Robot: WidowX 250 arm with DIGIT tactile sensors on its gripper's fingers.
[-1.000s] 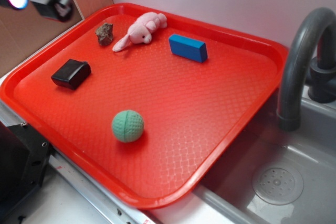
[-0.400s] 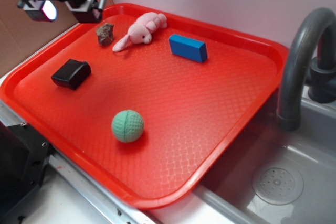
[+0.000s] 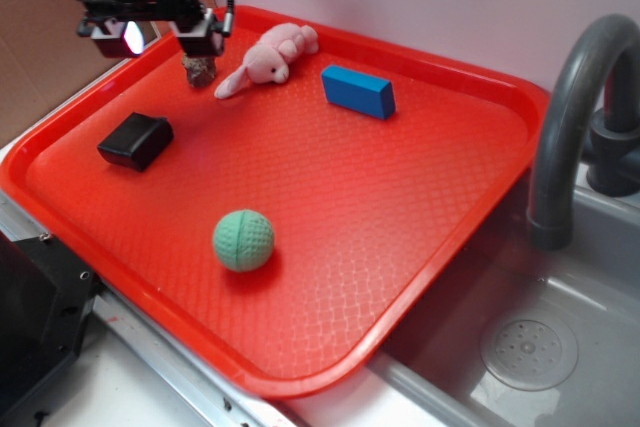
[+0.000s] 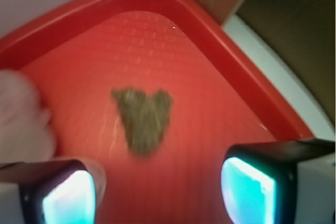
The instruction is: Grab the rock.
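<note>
The rock (image 3: 201, 69) is a small jagged brown-grey lump at the far left corner of the red tray (image 3: 400, 217). In the exterior view my gripper (image 3: 160, 39) hangs above it and partly hides it. In the wrist view the rock (image 4: 143, 119) lies on the tray ahead of the gap between my two fingers. My gripper (image 4: 157, 192) is open and empty, with the left fingertip (image 4: 65, 196) and the right fingertip (image 4: 249, 190) wide apart. The rock is blurred in the wrist view.
A pink plush toy (image 3: 268, 57) lies right beside the rock; its edge shows in the wrist view (image 4: 21, 114). A blue block (image 3: 358, 90), a black block (image 3: 135, 139) and a green ball (image 3: 243, 239) sit on the tray. A sink (image 3: 540, 347) with a grey faucet (image 3: 570, 117) is at the right.
My gripper has moved right and down from the tray's far left outside edge to a spot over the rock. The objects on the tray have not moved.
</note>
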